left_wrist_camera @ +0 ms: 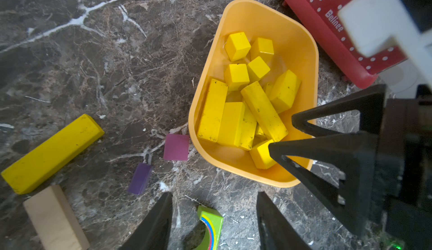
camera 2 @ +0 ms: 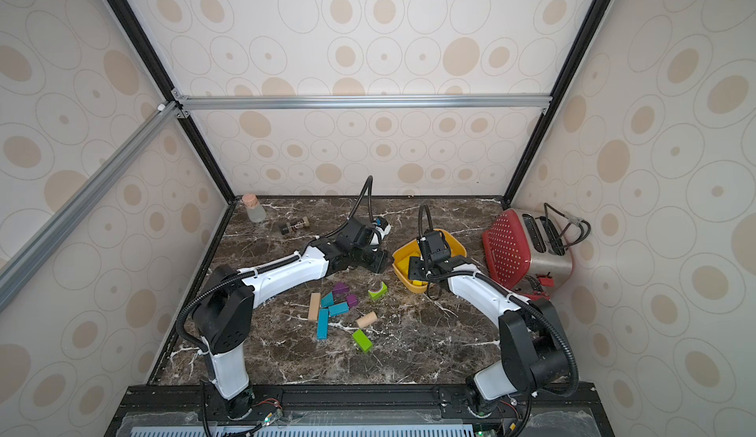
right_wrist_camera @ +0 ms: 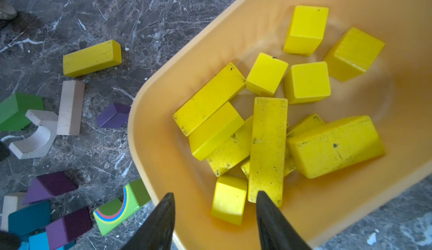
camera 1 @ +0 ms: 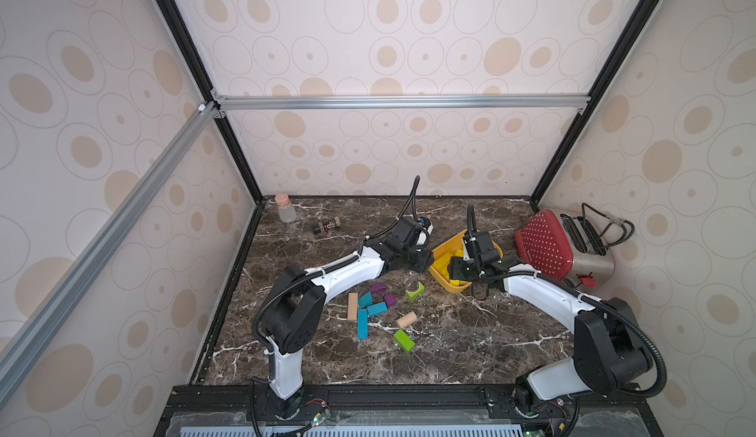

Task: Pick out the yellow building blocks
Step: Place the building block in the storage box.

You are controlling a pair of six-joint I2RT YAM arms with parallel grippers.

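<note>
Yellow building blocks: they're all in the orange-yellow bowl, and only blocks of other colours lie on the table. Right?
Not all. One yellow bar lies on the marble table, apart from the orange-yellow bowl; the left wrist view shows it. The other yellow building blocks are in the bowl, and everything else on the table is another colour.

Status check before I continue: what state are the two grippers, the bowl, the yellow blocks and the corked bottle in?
yellow blocks, piled loosely in the bowl, some leaning on others.
yellow bar, lying flat on the table, outside the bowl.
bowl, upright.
left gripper, open, empty, above the table.
right gripper, open, empty, over the bowl.
bottle, upright, corked.
</note>
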